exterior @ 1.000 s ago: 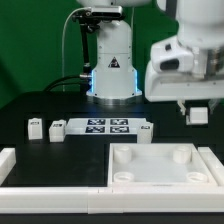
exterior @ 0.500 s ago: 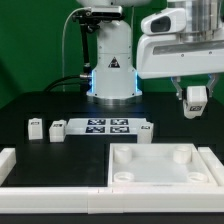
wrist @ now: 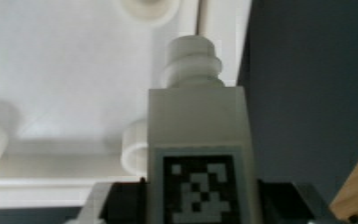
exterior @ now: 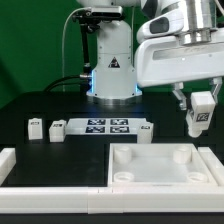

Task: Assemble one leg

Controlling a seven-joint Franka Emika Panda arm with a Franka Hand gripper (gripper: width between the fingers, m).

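Note:
My gripper (exterior: pixel 199 118) is shut on a white leg (exterior: pixel 201 110) with a black-and-white tag and holds it in the air at the exterior view's right, above the far right corner of the white tabletop (exterior: pixel 128 178). In the wrist view the leg (wrist: pixel 197 120) fills the middle, its threaded tip pointing away over the tabletop (wrist: pixel 69 90), and the dark fingers (wrist: pixel 126 205) press both its sides. Two more legs (exterior: pixel 35 128) (exterior: pixel 56 129) stand on the table at the exterior view's left.
The marker board (exterior: pixel 105 127) lies behind the tabletop. A white rail (exterior: pixel 50 193) runs along the front edge with a raised block at the left. The robot base (exterior: pixel 111 70) stands at the back. A tan object (wrist: pixel 357 185) shows at the wrist view's edge.
The gripper with the leg has moved up and toward the exterior view's camera.

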